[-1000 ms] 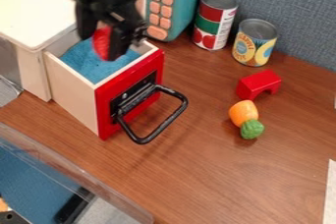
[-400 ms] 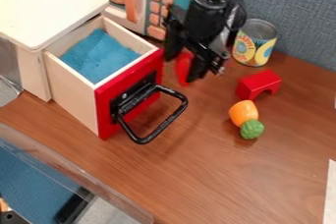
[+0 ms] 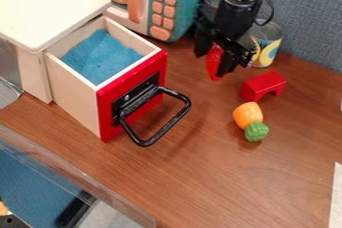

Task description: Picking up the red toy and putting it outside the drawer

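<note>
The black two-finger hand (image 3: pixel 214 61) has carried the rounded red toy (image 3: pixel 214 66) sideways out from over the open pale wooden drawer (image 3: pixel 75 97); a second ago it hung above the blue lining (image 3: pixel 100 57), then just beyond the red front, and now it is farther off, near the yellow-labelled can (image 3: pixel 269 49); the fingers are closed about the toy, one on either side, and it appears to be held above the brown wooden worktop (image 3: pixel 200 182). The lifting-out looks done, so what remains is probably lowering and release; the red arched block (image 3: pixel 264 86) and the orange-and-green toy vegetable (image 3: pixel 248 116) lie unmoved, and setting down too near the block or the can might knock them.
</note>
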Controlling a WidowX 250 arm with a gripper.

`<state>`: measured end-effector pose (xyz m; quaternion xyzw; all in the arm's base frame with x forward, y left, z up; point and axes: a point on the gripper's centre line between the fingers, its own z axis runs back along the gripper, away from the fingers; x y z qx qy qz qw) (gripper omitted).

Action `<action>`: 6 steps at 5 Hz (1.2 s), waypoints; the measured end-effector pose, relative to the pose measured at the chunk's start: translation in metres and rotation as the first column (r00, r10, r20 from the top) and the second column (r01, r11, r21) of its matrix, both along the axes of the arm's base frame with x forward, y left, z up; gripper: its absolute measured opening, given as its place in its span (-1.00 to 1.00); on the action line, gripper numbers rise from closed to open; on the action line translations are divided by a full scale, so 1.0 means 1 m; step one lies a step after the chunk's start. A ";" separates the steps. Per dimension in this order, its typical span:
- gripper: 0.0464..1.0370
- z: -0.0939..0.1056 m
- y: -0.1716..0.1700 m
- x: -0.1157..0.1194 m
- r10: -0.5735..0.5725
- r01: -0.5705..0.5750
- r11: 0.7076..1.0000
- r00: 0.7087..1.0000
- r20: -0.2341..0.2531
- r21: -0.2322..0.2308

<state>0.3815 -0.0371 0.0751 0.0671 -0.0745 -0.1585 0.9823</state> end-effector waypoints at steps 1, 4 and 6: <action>0.39 -0.017 -0.005 0.009 -0.004 0.003 1.000 1.000 -0.015 -0.018; 0.93 -0.028 -0.008 0.001 0.003 0.000 0.999 0.997 -0.079 0.032; 0.93 0.059 -0.007 -0.030 0.082 -0.083 0.995 0.996 0.023 0.052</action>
